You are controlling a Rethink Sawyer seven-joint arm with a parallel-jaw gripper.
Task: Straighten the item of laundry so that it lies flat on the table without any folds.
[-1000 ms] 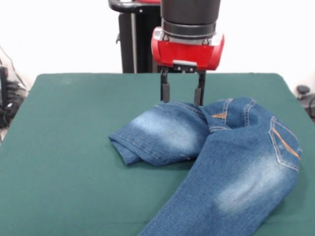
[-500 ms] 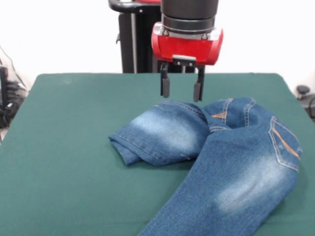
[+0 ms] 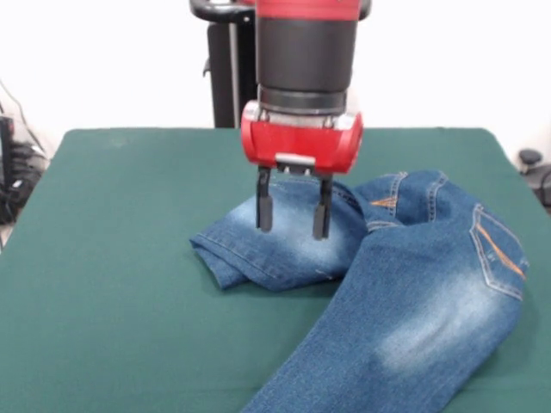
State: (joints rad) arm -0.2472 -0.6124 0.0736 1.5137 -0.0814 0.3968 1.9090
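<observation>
The item of laundry (image 3: 422, 301) is a pair of blue denim jeans with pale faded patches and orange stitching, spread over the right half of the green table (image 3: 112, 258). One leg is folded back on itself toward the table's middle (image 3: 284, 237); the other runs down to the picture's bottom edge. A back pocket shows at the right. My gripper (image 3: 293, 212) hangs open over the folded leg, fingertips well above the denim, with nothing between them.
The table's left half (image 3: 103, 301) is bare green cloth. Cables lie off the table at the left edge (image 3: 13, 185), and a dark object sits past the right edge (image 3: 534, 168).
The gripper has come forward and down from behind the jeans' far edge, to over the folded leg. It stays open. The jeans have not moved.
</observation>
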